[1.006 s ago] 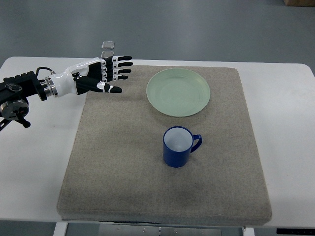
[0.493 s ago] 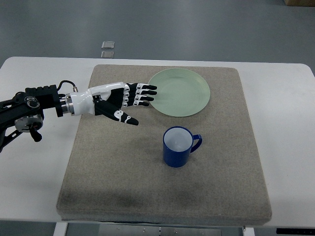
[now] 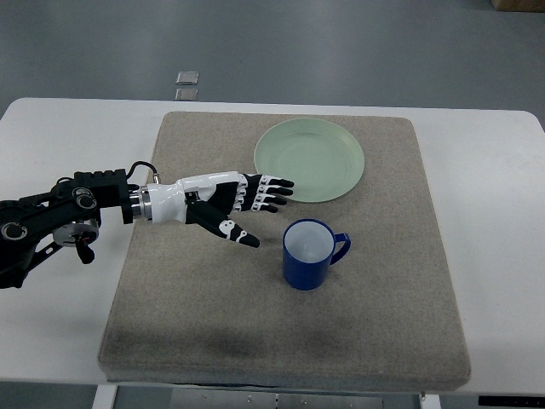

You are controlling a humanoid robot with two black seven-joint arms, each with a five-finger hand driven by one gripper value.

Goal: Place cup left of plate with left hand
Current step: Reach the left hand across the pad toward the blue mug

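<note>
One blue cup stands upright on the grey mat, its handle pointing right, nearest the robot's side. Just left of it and slightly farther hovers the left hand, fingers spread apart and holding nothing, not touching the cup. Beyond both, the pale green plate lies near the mat's far edge. The mat rests on the white table.

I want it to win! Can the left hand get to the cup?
Probably yes. The left hand is open, just left of the cup, with only bare mat between them.
</note>
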